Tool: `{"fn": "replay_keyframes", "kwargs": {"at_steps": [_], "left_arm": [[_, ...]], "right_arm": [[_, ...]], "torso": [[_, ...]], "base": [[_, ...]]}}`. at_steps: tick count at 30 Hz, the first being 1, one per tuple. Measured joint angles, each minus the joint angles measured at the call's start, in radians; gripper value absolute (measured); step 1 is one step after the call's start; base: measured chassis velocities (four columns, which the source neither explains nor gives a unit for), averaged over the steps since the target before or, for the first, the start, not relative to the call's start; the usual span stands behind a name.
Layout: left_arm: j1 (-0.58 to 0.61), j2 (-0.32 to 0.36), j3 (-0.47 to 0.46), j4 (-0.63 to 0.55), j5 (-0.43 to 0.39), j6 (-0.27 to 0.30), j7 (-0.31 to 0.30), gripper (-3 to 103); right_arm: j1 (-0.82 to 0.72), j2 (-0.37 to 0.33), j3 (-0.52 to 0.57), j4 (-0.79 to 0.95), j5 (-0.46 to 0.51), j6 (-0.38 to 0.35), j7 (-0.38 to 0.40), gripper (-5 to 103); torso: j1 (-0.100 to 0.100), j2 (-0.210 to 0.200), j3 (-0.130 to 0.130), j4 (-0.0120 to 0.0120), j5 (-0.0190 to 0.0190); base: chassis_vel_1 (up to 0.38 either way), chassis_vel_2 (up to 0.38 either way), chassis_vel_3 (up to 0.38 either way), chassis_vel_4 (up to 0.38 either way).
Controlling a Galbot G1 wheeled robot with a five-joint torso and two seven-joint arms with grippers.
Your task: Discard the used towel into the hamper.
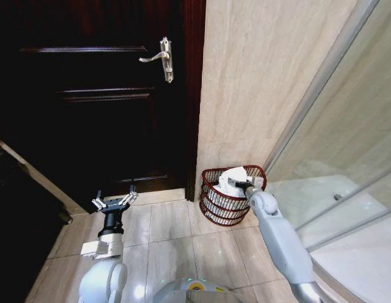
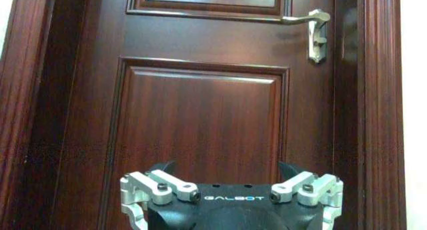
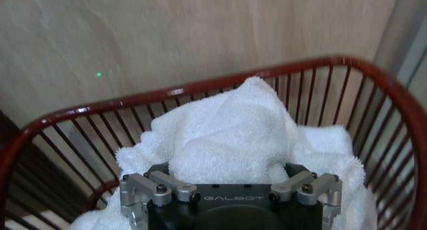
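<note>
Door: dark brown wood with raised panels, filling the left of the head view; a silver lever handle sits near its right edge.
Left gripper: raised low in front of the door, well apart from the hamper — its 2 fingers spread wide with nothing between them.
Floor: pale beige tiles running under the door and the wall.
Wall: beige marbled tile, right of the door frame.
Hamper: small round reddish-brown basket of thin bars, standing on the floor against the wall, between the door frame and the glass screen.
Towel: white terry cloth, heaped inside the hamper and rising above its rim.
Right gripper: reached down over the hamper — in the right wrist view its fingers stand apart on either side of the towel mound; whether they press the cloth I cannot tell.
Glass screen: clear shower panel with a metal frame, slanting across the right.
</note>
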Motion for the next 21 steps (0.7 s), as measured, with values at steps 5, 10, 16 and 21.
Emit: {"fn": "replay_keyframes", "kwargs": {"at_steps": [5, 10, 16, 21], "left_arm": [[0.006, -0.001, -0.003, 0.001, 0.001, -0.01, -0.003, 100], [0.011, -0.001, -0.006, 0.0, 0.003, -0.022, -0.018, 100], [0.01, -0.001, -0.004, -0.001, 0.01, -0.022, -0.022, 100], [0.009, -0.001, -0.002, 0.005, 0.019, -0.027, -0.035, 100]], "right_arm": [[0.023, 0.001, 0.006, -0.035, 0.024, -0.036, 0.017, 100], [0.034, -0.011, 0.008, -0.023, -0.002, -0.024, 0.017, 100], [0.102, -0.074, -0.023, -0.008, 0.025, -0.044, -0.016, 100], [0.136, -0.116, -0.072, -0.045, 0.066, -0.045, -0.023, 100]], "torso": [[0.0, 0.0, 0.0, 0.0003, 0.0003], [0.0, 0.0, 0.0, 0.0002, 0.0007], [0.0, 0.0, 0.0, 0.0001, 0.0003], [0.0, 0.0, 0.0, 0.0002, 0.0006]], "base": [[0.0, 0.0, 0.0, 0.0], [0.0, 0.0, 0.0, 0.0], [0.0, 0.0, 0.0, 0.0], [0.0, 0.0, 0.0, 0.0]]}}
